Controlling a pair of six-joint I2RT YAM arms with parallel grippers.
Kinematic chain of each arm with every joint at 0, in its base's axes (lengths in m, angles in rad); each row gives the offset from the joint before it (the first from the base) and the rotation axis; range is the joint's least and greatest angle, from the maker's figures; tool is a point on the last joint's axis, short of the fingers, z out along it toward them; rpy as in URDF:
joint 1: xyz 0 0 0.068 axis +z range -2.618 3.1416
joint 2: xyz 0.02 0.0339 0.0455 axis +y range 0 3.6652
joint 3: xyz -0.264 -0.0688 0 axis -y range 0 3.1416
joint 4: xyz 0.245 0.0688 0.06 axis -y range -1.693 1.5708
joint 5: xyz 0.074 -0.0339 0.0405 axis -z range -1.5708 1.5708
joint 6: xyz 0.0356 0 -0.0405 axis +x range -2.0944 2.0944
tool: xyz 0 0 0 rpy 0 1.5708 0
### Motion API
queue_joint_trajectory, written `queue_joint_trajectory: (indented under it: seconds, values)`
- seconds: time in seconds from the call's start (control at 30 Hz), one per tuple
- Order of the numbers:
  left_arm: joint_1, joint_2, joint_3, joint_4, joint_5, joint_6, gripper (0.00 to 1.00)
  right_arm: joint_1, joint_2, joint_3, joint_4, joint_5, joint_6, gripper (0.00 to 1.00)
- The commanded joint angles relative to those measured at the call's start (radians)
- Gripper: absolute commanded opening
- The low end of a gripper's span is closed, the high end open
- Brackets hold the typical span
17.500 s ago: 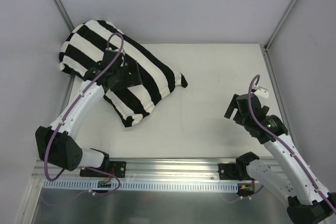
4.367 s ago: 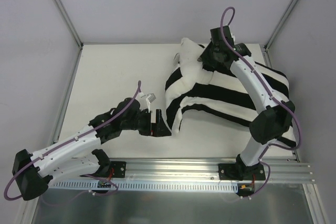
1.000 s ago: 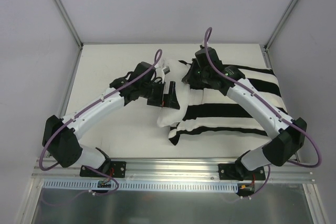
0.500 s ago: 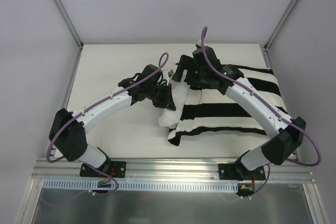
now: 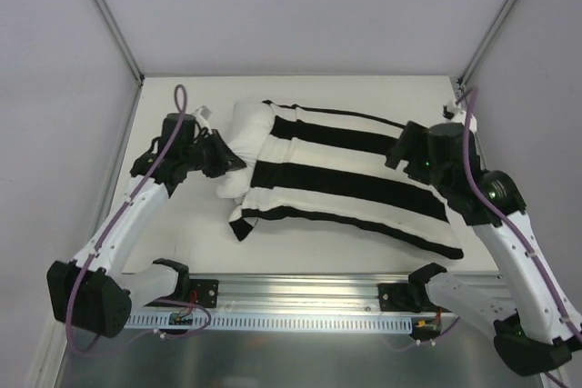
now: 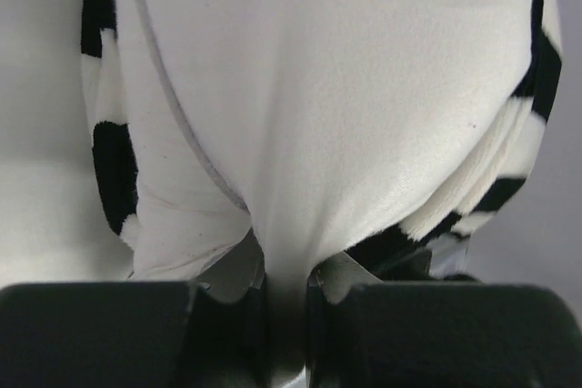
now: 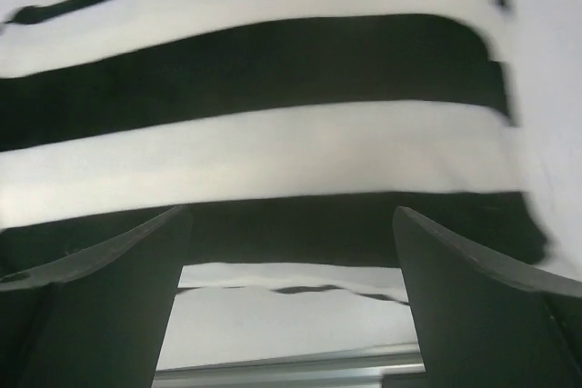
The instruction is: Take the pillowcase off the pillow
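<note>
I am viewing the pillowcase (image 5: 355, 174) as it is lying flat across the table (image 5: 182, 233), its stripes running from the left-centre toward the right edge. The pillow (image 5: 238, 124) is protruding from the pillowcase's left opening as a plain white bulge.

The left gripper (image 5: 229, 166) is sitting at that exposed white end. In the left wrist view its fingers (image 6: 227, 324) are pressing together on a fold of the pillow (image 6: 346, 88), with striped cloth (image 6: 114, 161) hanging on either side of the fold.

The right gripper (image 5: 400, 145) is hovering over the right portion of the pillowcase. In the right wrist view its jaws are standing wide apart, gripping nothing, and the striped fabric (image 7: 273, 61) is lying well below the fingertips. They are not touching it.
</note>
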Motion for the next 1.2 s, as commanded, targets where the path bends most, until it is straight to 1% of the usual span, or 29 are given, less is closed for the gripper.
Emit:
queue_joint_trajectory:
  seconds: [0.0,0.07,0.13,0.23,0.33,0.37,0.4,0.47,0.53,0.57,0.67,0.8,0.93,1.03,1.07,1.13,1.17]
  values:
    - [0.127,-0.147,-0.025,0.025,-0.085,-0.093,0.0,-0.057,-0.138,-0.114,-0.152,0.049,-0.045,0.96]
    - [0.19,-0.195,-0.026,-0.03,-0.147,-0.117,0.0,-0.073,-0.188,-0.162,-0.204,0.042,-0.04,0.96]
    - [0.246,-0.215,-0.028,-0.044,-0.187,-0.125,0.0,-0.079,-0.24,-0.239,-0.224,0.013,-0.016,0.96]
    - [0.276,-0.217,0.012,-0.079,-0.223,-0.113,0.0,-0.085,-0.304,-0.346,-0.237,-0.015,0.044,0.96]
    - [0.282,-0.189,0.053,-0.118,-0.221,-0.094,0.0,-0.099,-0.349,-0.423,-0.223,-0.035,0.097,0.96]
    - [0.309,-0.174,0.061,-0.124,-0.218,-0.091,0.0,-0.108,-0.355,-0.437,-0.206,-0.044,0.107,0.96]
    - [0.317,-0.168,0.072,-0.129,-0.213,-0.09,0.0,-0.113,-0.361,-0.454,-0.182,-0.091,0.11,0.96]
    - [0.325,-0.151,0.077,-0.135,-0.192,-0.087,0.0,-0.117,-0.374,-0.515,-0.076,-0.164,0.067,0.96]
    - [0.333,-0.137,0.087,-0.138,-0.178,-0.081,0.0,-0.117,-0.374,-0.55,-0.013,-0.251,0.026,0.96]
    - [0.333,-0.117,0.095,-0.136,-0.161,-0.074,0.0,-0.117,-0.372,-0.576,0.04,-0.282,-0.017,0.96]
    - [0.34,-0.07,0.13,-0.142,-0.144,-0.061,0.0,-0.117,-0.323,-0.593,0.085,-0.293,-0.074,0.96]
    - [0.345,0.003,0.192,-0.144,-0.118,-0.05,0.0,-0.117,-0.192,-0.598,0.119,-0.296,-0.149,0.96]
    - [0.345,0.052,0.224,-0.142,-0.118,-0.038,0.0,-0.105,-0.139,-0.592,0.151,-0.242,-0.189,0.96]
    - [0.351,0.082,0.244,-0.141,-0.125,-0.025,0.0,-0.105,-0.086,-0.592,0.171,-0.215,-0.202,0.99]
    - [0.354,0.087,0.248,-0.142,-0.125,-0.025,0.0,-0.105,-0.072,-0.597,0.176,-0.212,-0.2,0.95]
    - [0.357,0.095,0.264,-0.142,-0.121,-0.024,0.0,-0.103,-0.042,-0.612,0.194,-0.21,-0.183,0.72]
    - [0.357,0.095,0.267,-0.142,-0.119,-0.025,0.0,-0.105,-0.041,-0.62,0.2,-0.201,-0.172,0.59]
